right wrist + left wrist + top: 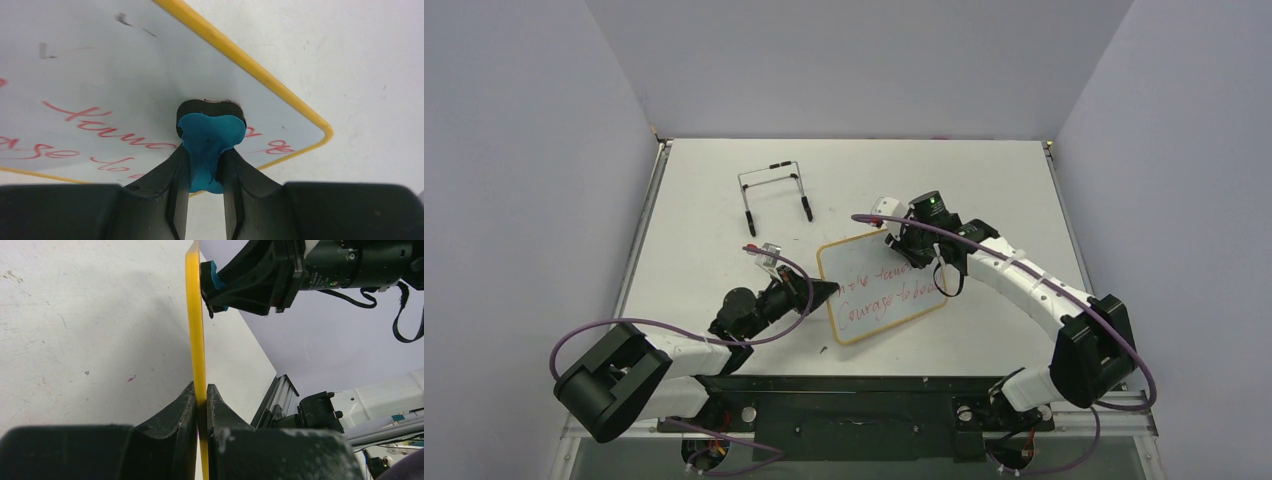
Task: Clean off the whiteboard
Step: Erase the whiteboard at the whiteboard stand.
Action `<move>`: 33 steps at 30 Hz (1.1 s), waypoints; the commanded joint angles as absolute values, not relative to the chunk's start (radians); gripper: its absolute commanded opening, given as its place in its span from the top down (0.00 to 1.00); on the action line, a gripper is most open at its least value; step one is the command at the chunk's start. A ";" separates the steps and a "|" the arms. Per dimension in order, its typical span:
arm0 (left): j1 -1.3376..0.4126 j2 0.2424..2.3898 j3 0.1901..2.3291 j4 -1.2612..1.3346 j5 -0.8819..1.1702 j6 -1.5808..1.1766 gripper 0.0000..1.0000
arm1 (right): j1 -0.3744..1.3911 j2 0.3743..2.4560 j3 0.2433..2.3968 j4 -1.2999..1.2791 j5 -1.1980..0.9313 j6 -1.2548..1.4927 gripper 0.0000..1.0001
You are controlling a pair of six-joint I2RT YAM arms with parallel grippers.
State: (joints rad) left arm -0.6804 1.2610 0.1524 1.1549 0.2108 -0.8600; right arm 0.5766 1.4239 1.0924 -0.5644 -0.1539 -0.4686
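My left gripper (200, 392) was clenched on the yellow-framed edge of the whiteboard (879, 290), pinching it at its left side. The board was held over the middle of the table (984, 180), just in front of my arms, with its written face turned upward. It was lifted off the table. My right gripper (206, 157) was closed around a blue eraser (210, 132), whose black pad was pressed against the white face near the far edge. Red handwriting ran across the board. A black wire stand (774, 192) stood well apart, farther back on the left.
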 commanded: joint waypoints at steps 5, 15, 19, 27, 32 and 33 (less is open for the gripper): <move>-0.690 1.240 0.186 1.256 0.286 -0.848 1.00 | 0.569 1.464 1.076 -0.633 -0.233 -0.598 1.00; -0.690 1.244 0.176 1.267 0.281 -0.848 1.00 | 0.612 1.448 1.170 -0.599 -0.252 -0.498 1.00; -0.690 1.258 0.184 1.278 0.287 -0.852 1.00 | 0.537 1.446 1.140 -0.508 -0.131 -0.428 1.00; -0.690 1.236 0.181 1.266 0.286 -0.851 1.00 | 0.533 1.439 1.058 -0.597 -0.226 -0.558 1.00; -0.689 1.227 0.177 1.251 0.282 -0.845 1.00 | 0.614 1.432 1.092 -0.646 -0.366 -0.582 1.00; -0.690 1.228 0.176 1.253 0.282 -0.845 1.00 | 0.616 1.432 1.117 -0.649 -0.375 -0.575 1.00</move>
State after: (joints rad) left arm -0.6785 1.2583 0.1524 1.1435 0.2058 -0.8757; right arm 0.5583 1.4506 1.0729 -0.6125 -0.2218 -0.5575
